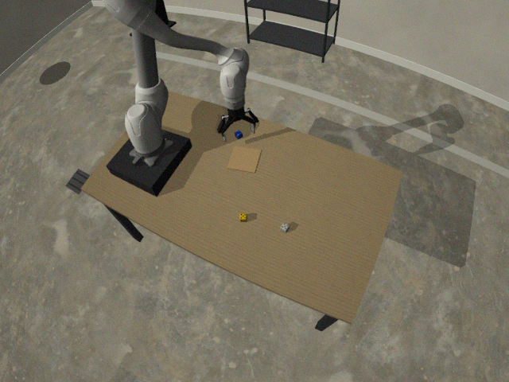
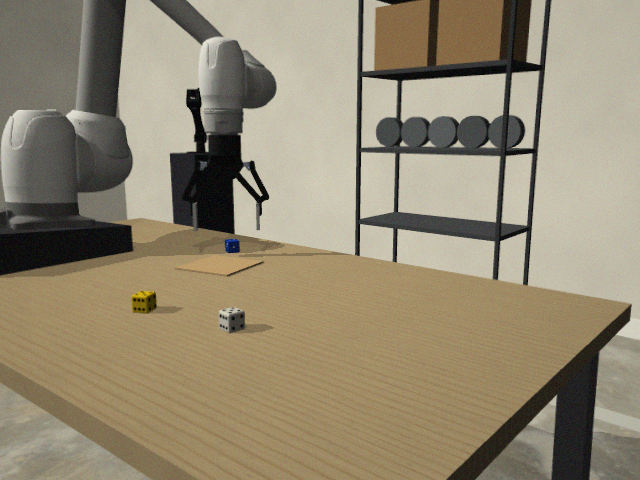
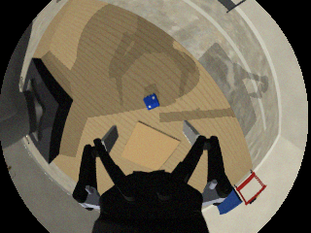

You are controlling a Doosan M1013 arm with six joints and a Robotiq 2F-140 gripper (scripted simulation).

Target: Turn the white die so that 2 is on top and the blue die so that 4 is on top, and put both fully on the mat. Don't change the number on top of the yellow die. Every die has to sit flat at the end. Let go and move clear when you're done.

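From where I stand, the white die (image 1: 285, 227) (image 2: 231, 319) and yellow die (image 1: 243, 217) (image 2: 144, 301) sit nearer on the table (image 1: 320, 197) (image 2: 330, 330) (image 3: 97, 44), off the mat (image 1: 244, 158) (image 2: 220, 265) (image 3: 151, 146); beyond it lies the blue die (image 1: 238, 134) (image 2: 232, 245) (image 3: 152, 101), just beside the mat, not on it; the tool (image 1: 238, 134) (image 2: 226, 228) (image 3: 150, 129) hangs above, spread fully wide, gripping nothing; the wrist view puts the blue die ahead of the fingertips, roughly midway across their gap, so I'd guess a small shift, then a descent.

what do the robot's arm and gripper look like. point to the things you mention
The robot arm (image 1: 233, 82) (image 2: 221, 77) has smooth, rounded white-grey joint housings with thin seam lines, joined by grey tubular links. The two-finger gripper (image 1: 238, 134) (image 2: 226, 228) (image 3: 150, 129) is black, with angular jointed linkages, small silvery parts at the joints and flat grey fingertip pads.
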